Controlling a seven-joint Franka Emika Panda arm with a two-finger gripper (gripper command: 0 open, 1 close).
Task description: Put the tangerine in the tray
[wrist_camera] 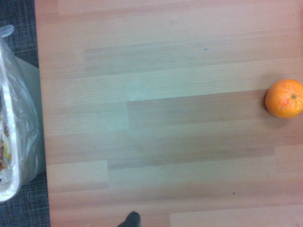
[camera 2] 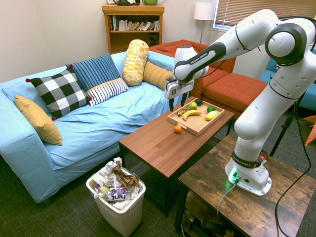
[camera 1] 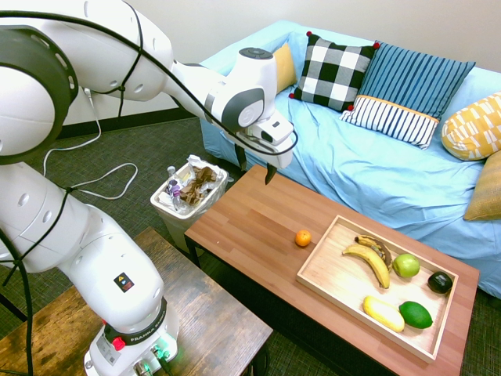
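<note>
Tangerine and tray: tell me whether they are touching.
Apart. The first exterior view shows the tangerine on the tabletop just outside the tray, with a strip of darker wood visible between the fruit and the tray's near rim.

Living room: sofa, bookshelf

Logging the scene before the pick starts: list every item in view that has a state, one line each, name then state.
tangerine: on the tabletop, outside the tray, not held
tray: on the coffee table, holding other fruit, no tangerine in it
gripper: open, empty, pointing down above the table
green apple: lying in the tray
bananas: lying in the tray
trash bin: full of crumpled waste, on the floor beside the table
</note>
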